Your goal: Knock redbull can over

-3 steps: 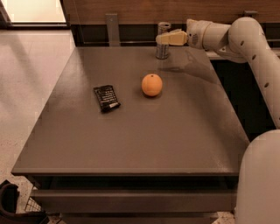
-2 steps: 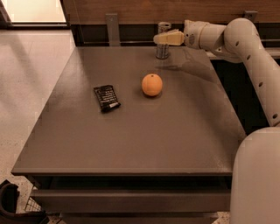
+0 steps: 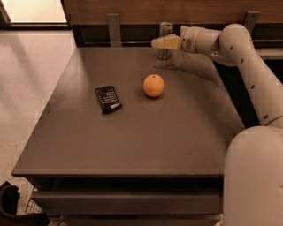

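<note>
Partly, the gripper (image 3: 155, 43) hides the upright redbull can (image 3: 166, 29); its own state is unclear.

A: Claw (image 3: 155, 43) at far edge of tabletop (image 3: 132, 145), crossing in front of the upright redbull can (image 3: 165, 29). Wood wall (image 3: 132, 11) close behind; tight there.
B: Nearer obstacles?
A: Orange (image 3: 153, 85) near the can, toward the camera. Black packet (image 3: 108, 98) left of it, lying flat. Broad free passage along left side and front.
</note>
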{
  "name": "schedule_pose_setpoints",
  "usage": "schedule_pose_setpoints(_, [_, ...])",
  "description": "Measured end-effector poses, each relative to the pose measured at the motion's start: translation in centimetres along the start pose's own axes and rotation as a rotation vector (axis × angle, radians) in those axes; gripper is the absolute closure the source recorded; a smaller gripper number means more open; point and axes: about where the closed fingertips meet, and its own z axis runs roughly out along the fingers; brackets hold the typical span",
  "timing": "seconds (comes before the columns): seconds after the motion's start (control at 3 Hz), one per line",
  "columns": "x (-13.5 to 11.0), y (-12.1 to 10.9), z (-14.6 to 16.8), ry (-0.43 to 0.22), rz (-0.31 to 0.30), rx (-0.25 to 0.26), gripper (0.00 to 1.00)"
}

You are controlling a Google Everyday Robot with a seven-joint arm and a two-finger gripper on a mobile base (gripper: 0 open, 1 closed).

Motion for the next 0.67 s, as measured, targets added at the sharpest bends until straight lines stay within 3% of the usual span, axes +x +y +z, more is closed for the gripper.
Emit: schedule_pose_setpoints(0.67, [0.67, 0.5, 1.26, -0.01, 0.012, -0.029, 0.47])
